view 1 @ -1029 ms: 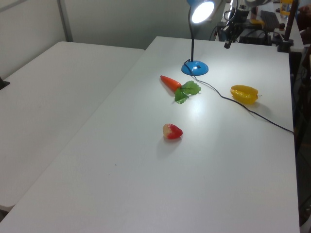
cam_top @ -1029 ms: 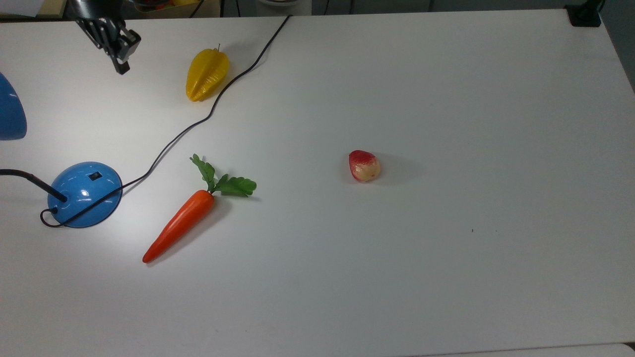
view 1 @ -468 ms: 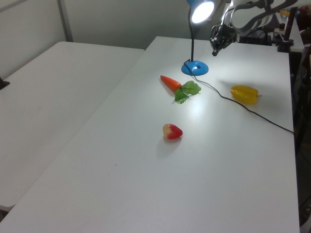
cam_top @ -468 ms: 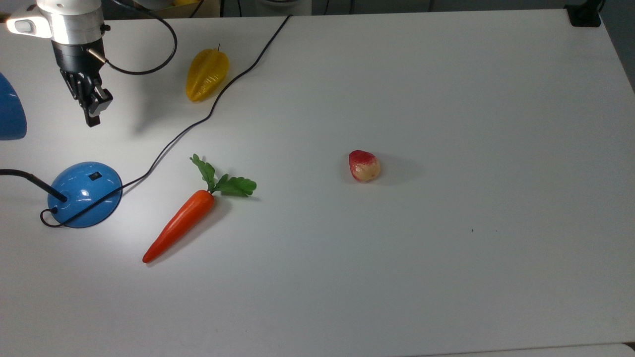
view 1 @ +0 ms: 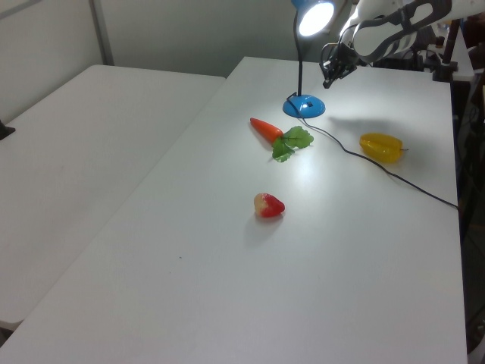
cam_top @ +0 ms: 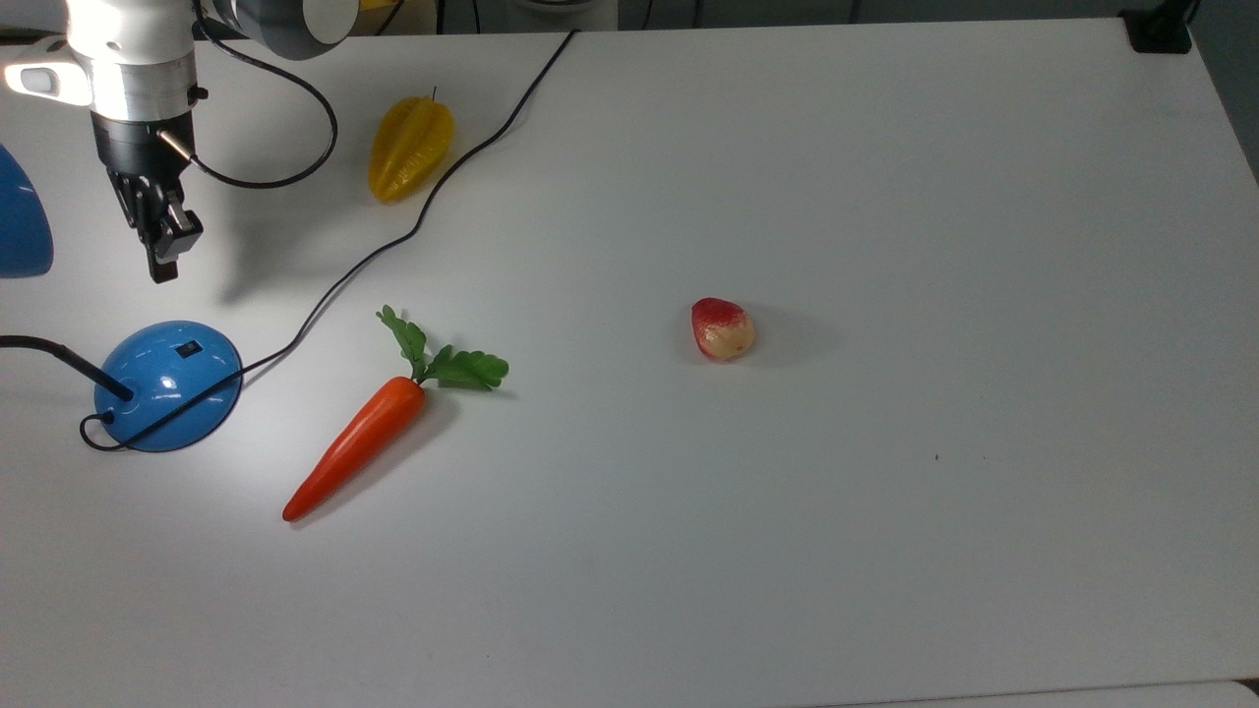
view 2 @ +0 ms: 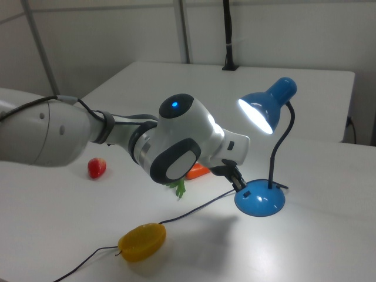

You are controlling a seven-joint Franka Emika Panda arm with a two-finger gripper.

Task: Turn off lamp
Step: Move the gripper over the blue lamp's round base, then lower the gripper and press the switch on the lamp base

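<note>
Blue glossy dome base of the lit desk lamp [cam_top: 167,385], with its small black rocker switch [cam_top: 189,348], sits just below the black two-finger gripper [cam_top: 162,258] in the top view, fingers looking pinched closed with nothing held.

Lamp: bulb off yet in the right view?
No, the lamp shade glows bright white inside, and the gripper sits just beside the blue base.

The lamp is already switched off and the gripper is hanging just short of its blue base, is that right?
Not quite: the lamp is lit, its shade glowing in the right view. The rest stands: the gripper hangs just short of the blue base.
</note>
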